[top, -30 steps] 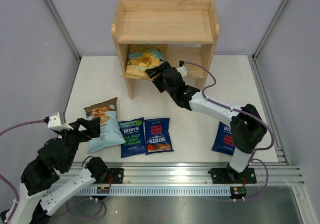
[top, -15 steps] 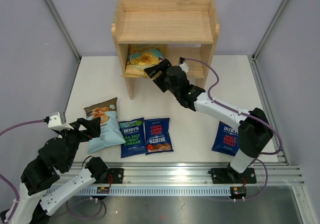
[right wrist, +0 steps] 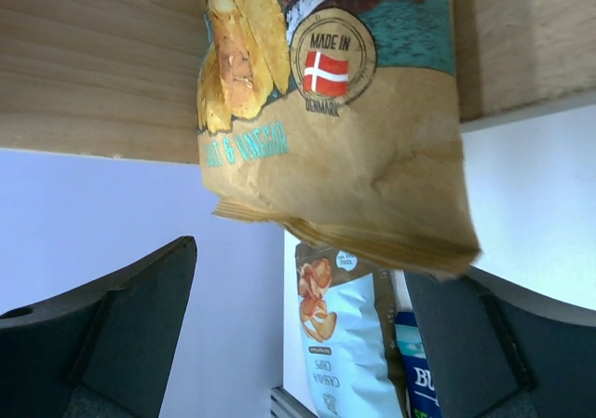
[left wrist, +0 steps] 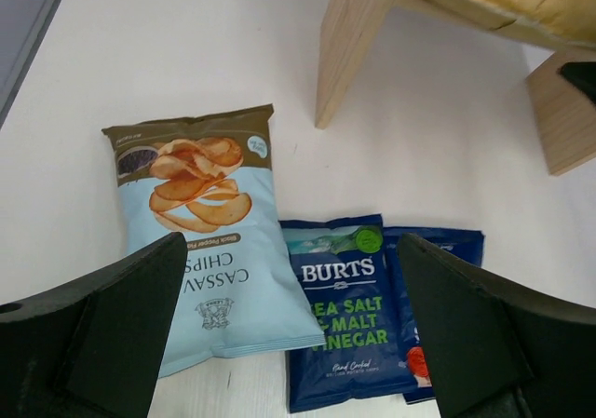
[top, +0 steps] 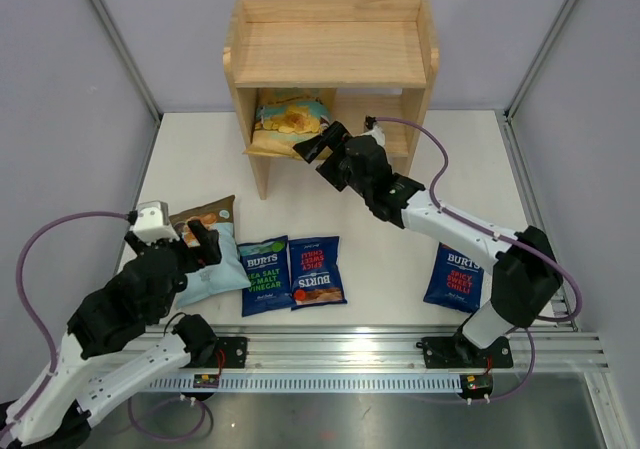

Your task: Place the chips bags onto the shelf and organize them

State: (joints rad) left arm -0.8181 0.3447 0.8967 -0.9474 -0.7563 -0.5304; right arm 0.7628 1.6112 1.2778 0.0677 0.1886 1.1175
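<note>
1. Top view: the wooden shelf [top: 330, 54] stands at the far side of the bench [top: 400, 259].
   - The yellow-and-teal bag [top: 283, 119] lies on its lower tier at the left, with its near end overhanging the front edge.
   - My right gripper [top: 322, 147] sits just in front of that end, open and holding nothing.
   - My left gripper [top: 195, 244] hovers above the cassava bag [top: 222, 269], which lies flat beside the sea salt BURTS bag [top: 265, 274] and the spicy chilli BURTS bag [top: 317, 269].
   - A third BURTS bag [top: 455, 274] lies well apart, near the right arm's base.

2. Left wrist view: the left gripper [left wrist: 291, 288] is spread wide and empty.
   - The cassava bag [left wrist: 209, 241] lies below it, nearer the left finger and touching the sea salt BURTS bag [left wrist: 346, 316].
   - I judge this pick is next. I should shift left to centre on the bag, come down and pinch one free edge, so the neighbouring bag is not dragged along.

3. Right wrist view: the right gripper [right wrist: 298, 288] is wide open with nothing between its fingers.
   - The yellow-and-teal bag's [right wrist: 345, 148] crimped end hangs over the tier's edge.
   - I cannot tell whether a finger touches it.
   - To finish this placement well, I would push that end gently inward until it is fully supported. That also leaves room beside it for the other bags.
</note>
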